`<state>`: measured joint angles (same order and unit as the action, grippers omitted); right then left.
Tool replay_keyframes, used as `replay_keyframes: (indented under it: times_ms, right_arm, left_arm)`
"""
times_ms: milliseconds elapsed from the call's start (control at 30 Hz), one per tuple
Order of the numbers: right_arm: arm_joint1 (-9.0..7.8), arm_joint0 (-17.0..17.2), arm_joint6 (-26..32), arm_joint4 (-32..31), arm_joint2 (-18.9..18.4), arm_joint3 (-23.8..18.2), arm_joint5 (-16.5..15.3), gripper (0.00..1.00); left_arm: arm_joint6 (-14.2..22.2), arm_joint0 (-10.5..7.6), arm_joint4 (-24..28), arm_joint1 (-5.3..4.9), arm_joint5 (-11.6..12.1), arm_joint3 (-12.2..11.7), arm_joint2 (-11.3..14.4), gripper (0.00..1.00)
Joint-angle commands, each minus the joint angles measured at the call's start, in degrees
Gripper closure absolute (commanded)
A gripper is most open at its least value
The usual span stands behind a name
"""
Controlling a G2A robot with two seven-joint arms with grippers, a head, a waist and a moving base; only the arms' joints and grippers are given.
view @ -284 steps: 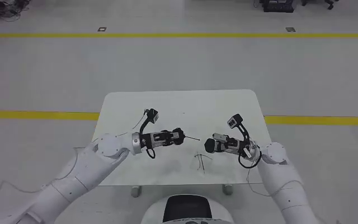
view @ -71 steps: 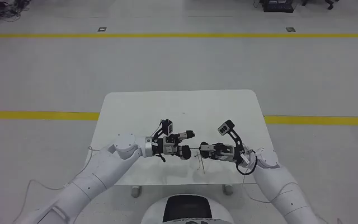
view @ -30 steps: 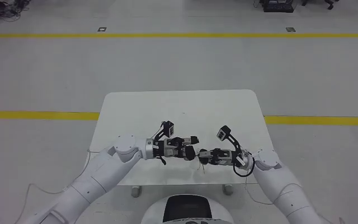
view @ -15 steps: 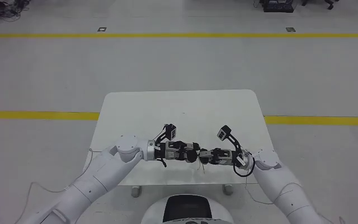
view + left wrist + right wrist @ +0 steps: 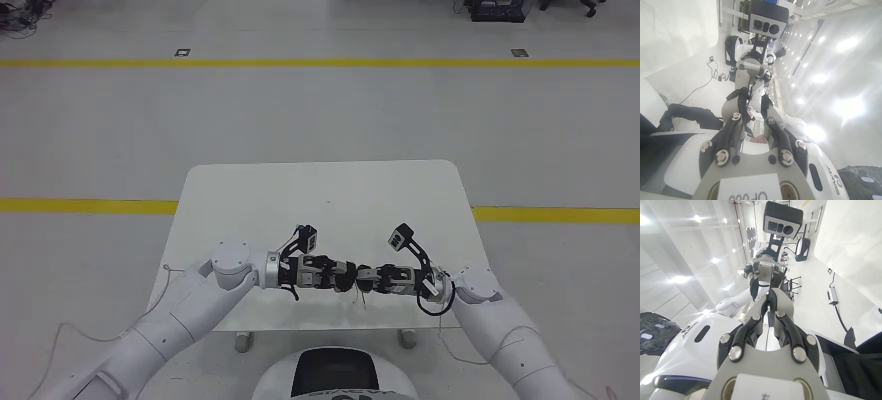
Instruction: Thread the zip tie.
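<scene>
Above the table's front part the two grippers meet tip to tip. My right gripper [image 5: 365, 277] [image 5: 770, 294] is shut on a thin black zip tie [image 5: 770, 279], whose strap runs straight out to the palm of the left gripper facing it. My left gripper [image 5: 351, 274] [image 5: 753, 103] stands open, one finger on each side of the right gripper's tips. In the left wrist view the zip tie [image 5: 741, 115] is a thin dark line along one finger. I cannot make out the tie's head.
The white table [image 5: 250, 200] lies under both arms, with its front edge just below the grippers. More thin black ties [image 5: 363, 296] lie on it directly under the right gripper.
The left gripper, shut on the tie earlier, has opened. Both grippers have closed the gap between them and now meet; the left one is staying in place.
</scene>
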<state>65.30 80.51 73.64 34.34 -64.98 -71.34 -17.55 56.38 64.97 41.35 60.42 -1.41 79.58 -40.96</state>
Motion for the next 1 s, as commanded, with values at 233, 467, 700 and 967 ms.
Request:
replay_keyframes:
  times_ms: [233,467,700,967]
  right_arm:
    - [-0.1,-0.11,-0.72,0.16,0.31,0.38,-0.24,1.0]
    - [-0.14,-0.13,-0.84,0.78,0.53,0.46,-0.64,1.0]
    - [-0.22,-0.15,-0.49,1.59,0.59,0.5,-1.04,1.0]
    - [-0.4,0.17,-0.58,2.37,0.43,0.47,-0.54,0.0]
  left_arm:
    - [0.22,-0.29,0.09,0.25,0.03,-0.65,0.3,0.92]
    - [0.41,-0.47,-0.03,0.35,-0.08,-0.95,0.37,0.95]
    - [0.55,-0.56,-0.1,0.46,-0.03,-1.15,0.48,0.97]
    - [-0.82,-0.75,-2.2,0.45,0.65,-1.22,0.47,1.0]
